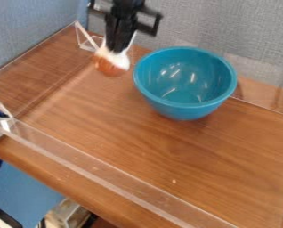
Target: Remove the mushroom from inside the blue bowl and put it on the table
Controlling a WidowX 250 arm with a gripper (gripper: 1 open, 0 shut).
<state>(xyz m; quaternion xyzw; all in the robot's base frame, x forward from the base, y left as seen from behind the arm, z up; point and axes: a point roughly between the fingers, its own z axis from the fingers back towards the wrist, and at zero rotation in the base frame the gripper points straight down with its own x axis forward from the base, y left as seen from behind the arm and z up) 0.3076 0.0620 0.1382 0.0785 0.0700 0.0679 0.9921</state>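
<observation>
The jaws of the gripper (117,46) pinch the mushroom (110,62), out at the bowl's (186,83) ten o'clock. Removal appears complete; placement on the table (132,142) remains.

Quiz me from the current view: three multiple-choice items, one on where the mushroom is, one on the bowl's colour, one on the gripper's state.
1. Where is the mushroom?
A) Inside the bowl
B) Left of the bowl in the picture
C) Right of the bowl in the picture

2. What colour is the bowl?
A) Red
B) Yellow
C) Turquoise-blue

3. What is the gripper's state?
A) Shut on the mushroom
B) Wide open, holding nothing
C) Shut on the bowl's rim

Key:
1 B: the mushroom shows to the left of the bowl, outside its rim.
2 C: the bowl's wall and inside are turquoise-blue.
3 A: the gripper has the mushroom's white stem at its tips, brown cap hanging below.
</observation>
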